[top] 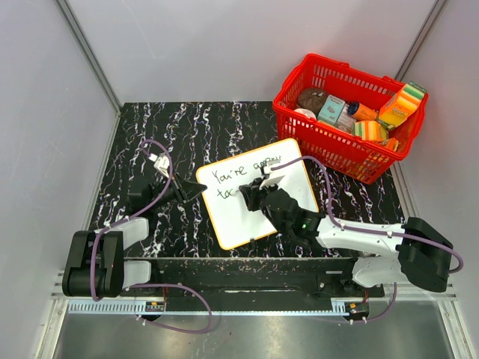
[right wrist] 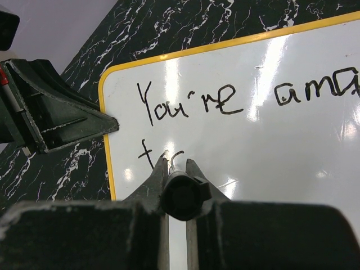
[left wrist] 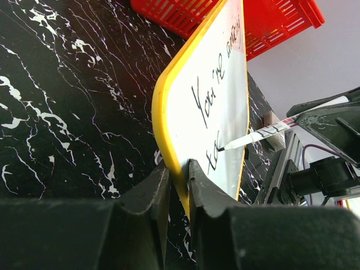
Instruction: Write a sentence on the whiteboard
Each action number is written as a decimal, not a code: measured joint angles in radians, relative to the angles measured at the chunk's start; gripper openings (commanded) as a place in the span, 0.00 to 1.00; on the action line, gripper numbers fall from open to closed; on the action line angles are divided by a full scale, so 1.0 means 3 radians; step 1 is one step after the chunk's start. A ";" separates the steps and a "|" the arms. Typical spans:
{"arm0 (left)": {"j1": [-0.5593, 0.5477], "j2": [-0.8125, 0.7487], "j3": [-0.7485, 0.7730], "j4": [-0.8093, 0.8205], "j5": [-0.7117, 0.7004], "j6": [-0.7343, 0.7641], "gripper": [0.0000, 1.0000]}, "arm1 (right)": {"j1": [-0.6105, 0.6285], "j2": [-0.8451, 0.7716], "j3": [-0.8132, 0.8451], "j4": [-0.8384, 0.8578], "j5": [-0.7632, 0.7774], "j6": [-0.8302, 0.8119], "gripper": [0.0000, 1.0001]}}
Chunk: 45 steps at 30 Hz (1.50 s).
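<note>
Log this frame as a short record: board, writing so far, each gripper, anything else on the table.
board: whiteboard on the table, centre
writing: first line starts "You're am..."; second line just begun, "to"
left gripper: shut on whiteboard's yellow rim
right gripper: shut on marker, tip on the second line
other: red basket of goods, far right
</note>
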 measured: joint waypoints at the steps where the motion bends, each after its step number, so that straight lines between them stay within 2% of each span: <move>1: 0.0000 0.0000 0.0000 0.0001 0.0000 0.0000 0.00 | 0.0000 -0.0006 -0.0008 -0.0001 0.0000 0.0003 0.00; 35: 0.0000 0.0000 0.0000 0.0003 0.0001 0.0000 0.00 | -0.0001 -0.0100 -0.0024 -0.0048 0.0267 -0.0117 0.00; 45: 0.0000 0.0000 0.0000 0.0004 0.0003 0.0000 0.00 | -0.0060 -0.0034 0.0187 0.0053 0.0271 -0.0254 0.00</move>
